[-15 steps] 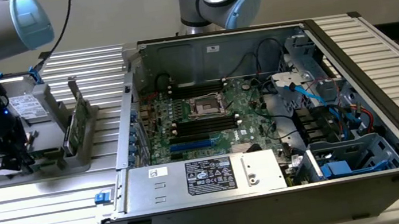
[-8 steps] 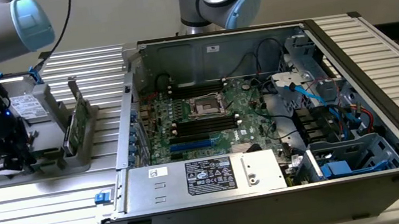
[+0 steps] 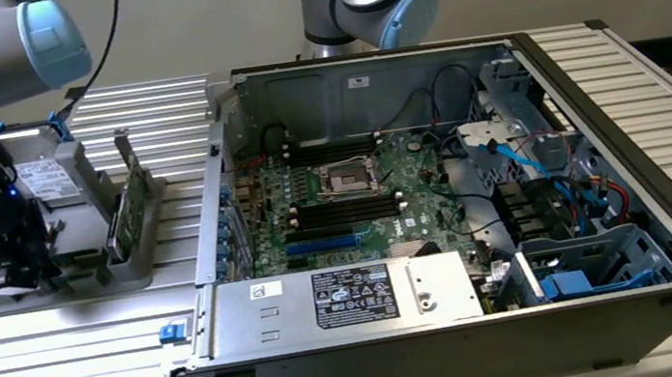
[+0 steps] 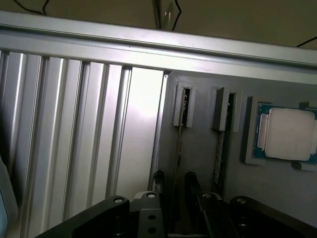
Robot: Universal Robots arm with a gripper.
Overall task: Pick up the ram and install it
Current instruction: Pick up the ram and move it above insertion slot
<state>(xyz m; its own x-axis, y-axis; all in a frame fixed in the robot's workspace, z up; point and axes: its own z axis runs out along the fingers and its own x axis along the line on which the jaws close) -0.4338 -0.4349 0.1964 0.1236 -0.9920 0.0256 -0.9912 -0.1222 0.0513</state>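
Exterior view first: the arm is over on this view's left, its claw low at the near end of a grey holder on the slatted worktop; the ram stands on edge in that holder, a thin green stick, just to the claw's side; to this view's right sits the open computer case, motherboard facing up, black memory slots bare and waiting; nothing installed, then.

Now the wrist view: the claw shows two dark fingers standing apart, part-way open and holding nothing; the ram runs edge-on from its grey post toward the gap between them, and whether either finger touches it I cannot tell; a second stick stands beside it in its own groove of the holder; further over, the square silver processor lies flat in its own recess; the worktop slats shine alongside.

How will it handle? I'd judge it light and stiff but thin and easily harmed; a bare board, so squeeze across the two flat faces near the middle of its length, high on the upper edge; keep off the contact edge down in the groove; a firm, even pinch, since the faces look smooth and a tilt could bind it in the groove.
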